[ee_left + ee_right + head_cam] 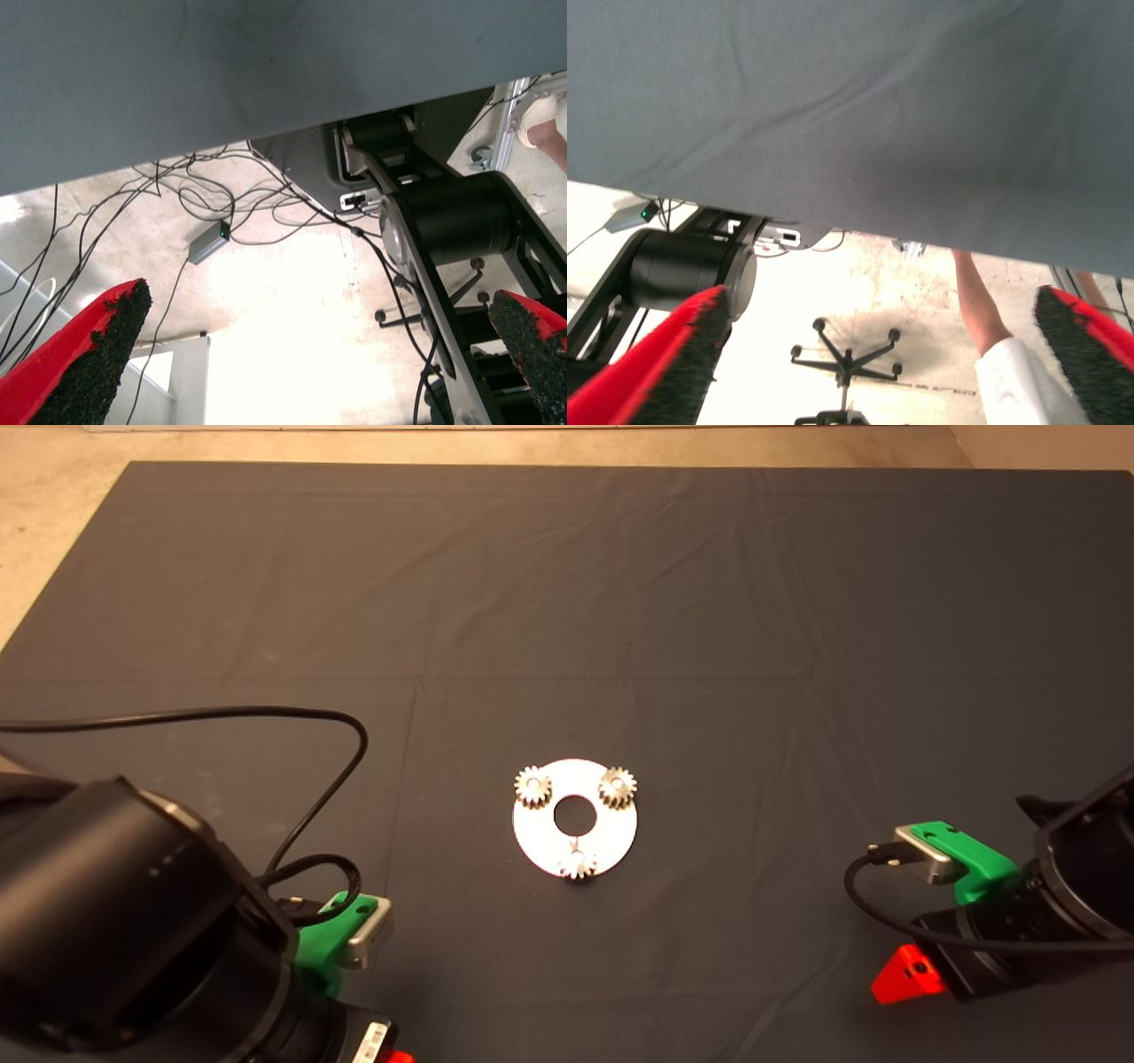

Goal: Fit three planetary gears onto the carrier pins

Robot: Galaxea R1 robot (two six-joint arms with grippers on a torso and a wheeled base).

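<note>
A flat white disc [611, 834] with a large centre hole lies at the middle of the dark mat. Three planetary gears rest on it in a triangle: one at the far left [533, 786], one at the far right [617, 786], one at the near edge [578, 864]. The carrier pins are hidden inside the gears' centres. My left gripper [390, 1056] [310, 367] waits at the lower left, its fingers wide apart and empty. At the lower right waits my right gripper [905, 976] [881, 363], also open and empty. Both are well away from the disc.
A black cable [266, 713] loops over the mat from the left arm. Bare floor borders the mat's far edge [532, 462]. The wrist views look past the mat's edge to floor cables [208, 239], a chair base [846, 354] and a person's leg [979, 310].
</note>
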